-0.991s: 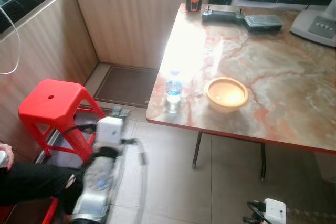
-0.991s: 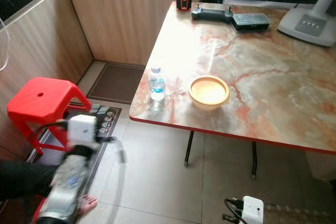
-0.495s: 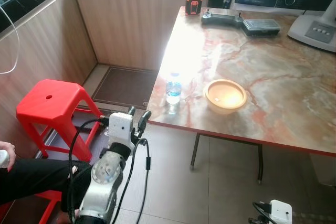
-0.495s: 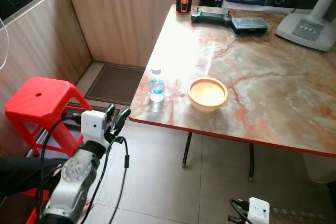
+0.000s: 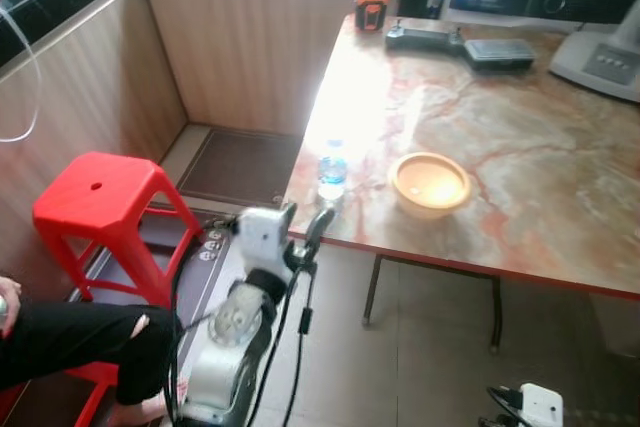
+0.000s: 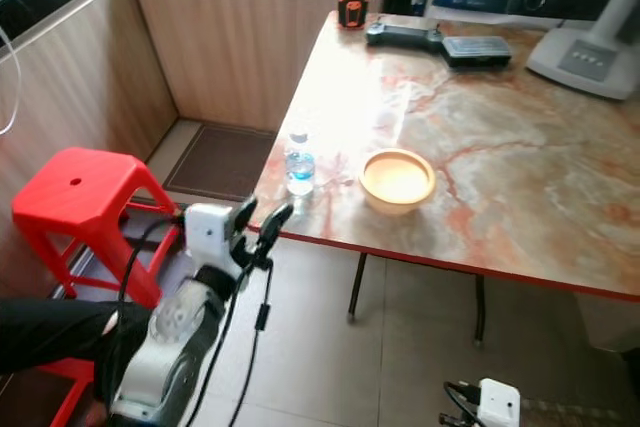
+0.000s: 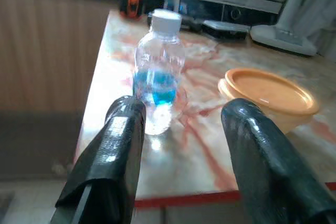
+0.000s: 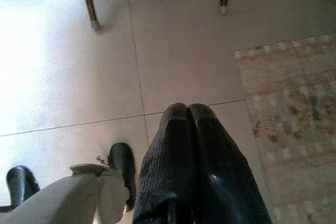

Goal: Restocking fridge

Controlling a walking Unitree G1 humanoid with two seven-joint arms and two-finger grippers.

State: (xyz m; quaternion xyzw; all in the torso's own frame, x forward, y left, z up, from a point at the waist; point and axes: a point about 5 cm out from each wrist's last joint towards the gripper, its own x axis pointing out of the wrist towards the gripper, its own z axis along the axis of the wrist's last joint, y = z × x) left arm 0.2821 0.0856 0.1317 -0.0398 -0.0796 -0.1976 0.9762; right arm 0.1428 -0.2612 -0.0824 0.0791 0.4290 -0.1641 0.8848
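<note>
Near the counter's [image 5: 520, 147] front-left corner we see the water bottle [image 5: 332, 170]: upright, white cap on, blue label, close to the edge. Just beside it, on our right, sits an orange bowl [image 5: 430, 182], not touching it. Left gripper [image 5: 303, 225] is raised in front of the counter edge, fingers [image 7: 118, 145] spread wide, nothing held; in the left wrist view the bottle sits between them but farther back, no contact. Right gripper [image 8: 189, 129] hangs low over the tiled floor [image 8: 173, 40], fingers pressed together, empty, next to a patterned rug [image 8: 289, 108]. At the counter's far end: an orange-black device [image 5: 371, 8], a dark controller [image 5: 425, 38], a dark case [image 5: 500, 51], and a white fan base [image 5: 608, 59]. Left of us stands a red stool [image 5: 100, 202], with a person's leg in black trousers [image 5: 70, 337] beside it.
</note>
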